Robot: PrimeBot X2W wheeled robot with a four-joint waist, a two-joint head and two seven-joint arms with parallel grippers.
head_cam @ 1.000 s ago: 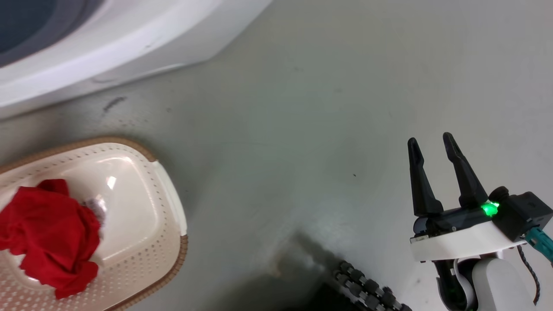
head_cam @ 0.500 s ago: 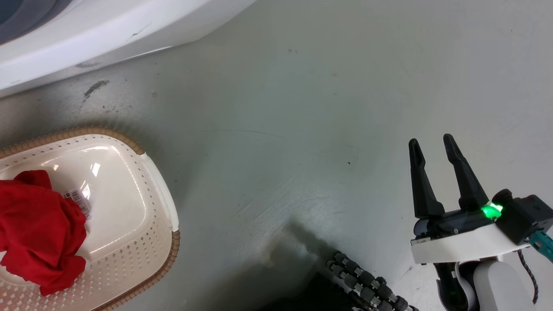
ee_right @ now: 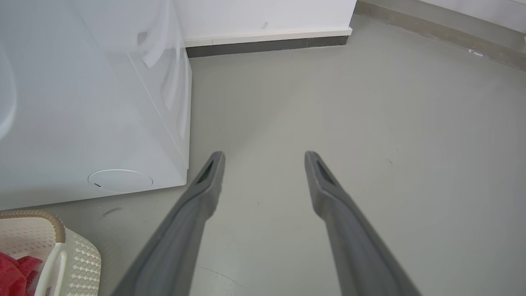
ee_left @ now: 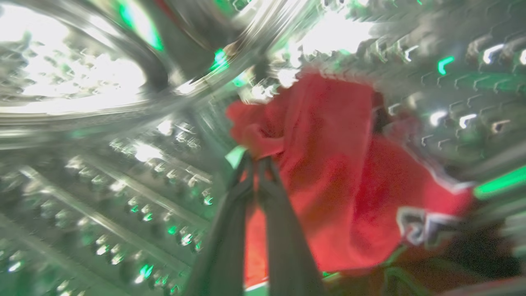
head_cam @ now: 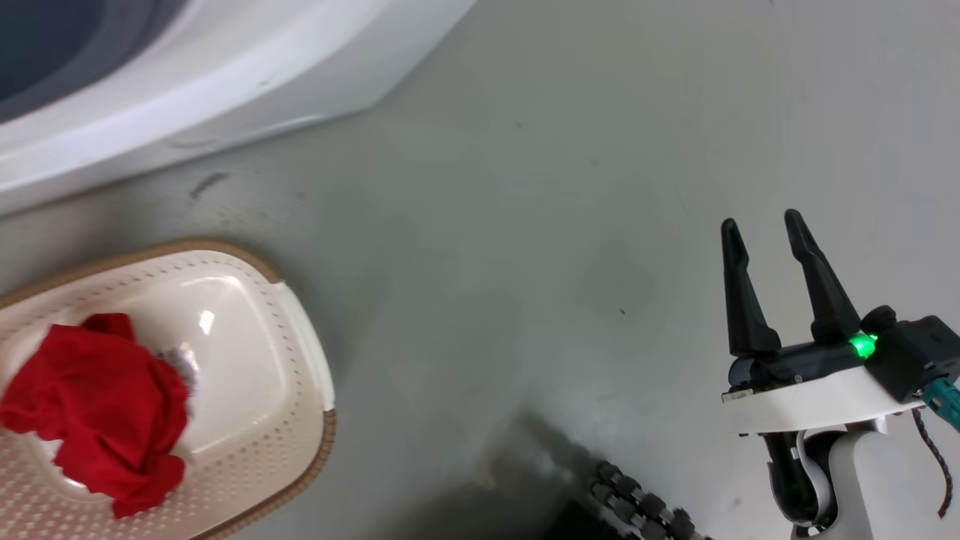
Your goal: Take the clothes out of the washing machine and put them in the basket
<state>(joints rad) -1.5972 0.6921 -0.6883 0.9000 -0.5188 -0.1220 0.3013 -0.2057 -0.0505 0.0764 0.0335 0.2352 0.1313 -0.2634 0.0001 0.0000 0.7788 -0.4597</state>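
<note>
Head view: washing machine (head_cam: 225, 67) front fills the top left, with the dark porthole edge at the corner. The basket (head_cam: 306, 352) sits on the floor (head_cam: 525, 262) just in front of it. One red garment (head_cam: 97, 409) is bunched inside, off to the basket's left. The right gripper (head_cam: 761, 219) hangs at lower right over bare floor, fingers apart and holding nothing.

Left wrist view: heavy blur. The left gripper (ee_left: 257, 159) is inside the steel drum (ee_left: 102, 197), fingers pressed together on a small fold of the trimmed garment (ee_left: 328, 172). It looks clamped, as far as the blur allows. The rest of the cloth lies loose against the drum wall, with the white trim (ee_left: 423, 224) at lower right. So it's one piece in the basket and one in the drum.

Right wrist view: same story for the right gripper, wide open over floor. Machine side is at left, basket corner at bottom left, and the skirting board (ee_right: 267, 41) is beyond.

Risks, my read:
- The pinch is on a thin edge fold, so drag against the drum could pull it free on the way out.
- Most of the cloth trails loose and could catch on the porthole rim.
- A long hanging tail could land on the floor if released short of the basket.
- The head camera looks at floor and basket, not into the drum, so a slip there is easy to miss.
</note>
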